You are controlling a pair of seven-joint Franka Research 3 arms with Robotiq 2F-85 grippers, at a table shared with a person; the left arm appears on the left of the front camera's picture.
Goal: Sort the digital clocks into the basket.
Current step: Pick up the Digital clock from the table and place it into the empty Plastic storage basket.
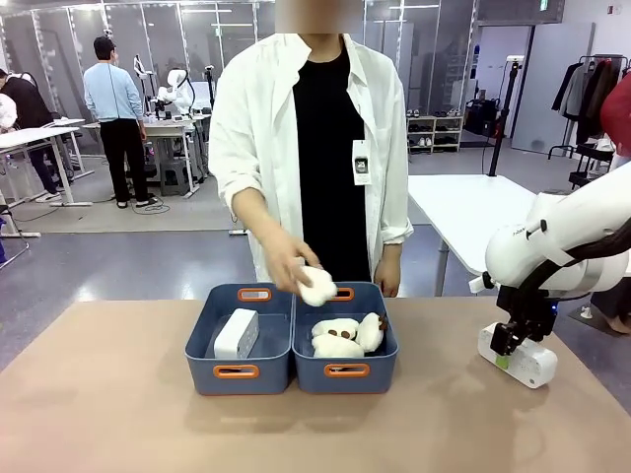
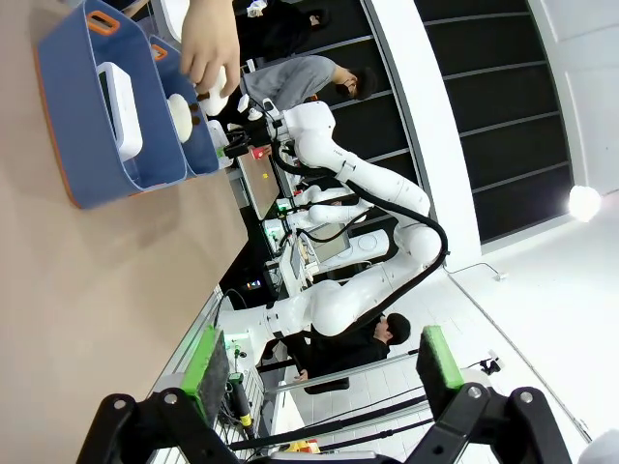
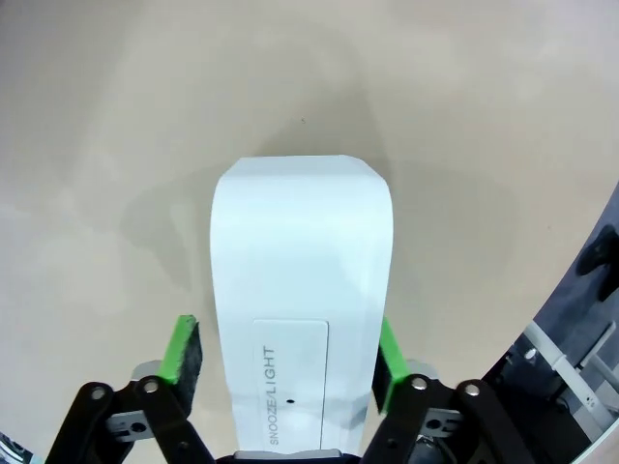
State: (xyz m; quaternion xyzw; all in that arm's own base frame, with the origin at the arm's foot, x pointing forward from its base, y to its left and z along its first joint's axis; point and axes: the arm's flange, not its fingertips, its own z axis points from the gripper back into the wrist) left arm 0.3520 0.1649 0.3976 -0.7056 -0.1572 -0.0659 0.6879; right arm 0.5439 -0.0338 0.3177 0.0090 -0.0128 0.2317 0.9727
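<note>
Right gripper (image 3: 287, 367) clamped on white digital clock (image 3: 300, 261) at 4 o'clock on table (image 1: 118, 414), left gripper (image 2: 324, 365) gaping empty, second clock (image 1: 237, 335) inside left basket (image 1: 212, 357), plush toys (image 1: 340, 340) in right basket (image 1: 382, 357), person's hand (image 1: 291, 268) holding another above

Tan table (image 1: 99, 394), blue basket (image 1: 207, 377), matching bin (image 1: 380, 375), white clock (image 1: 528, 365) at right

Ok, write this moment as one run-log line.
right gripper: shut on digital clock, on table | left gripper: open | other clock: in left basket | person's hand: plush toy over right bin
</note>
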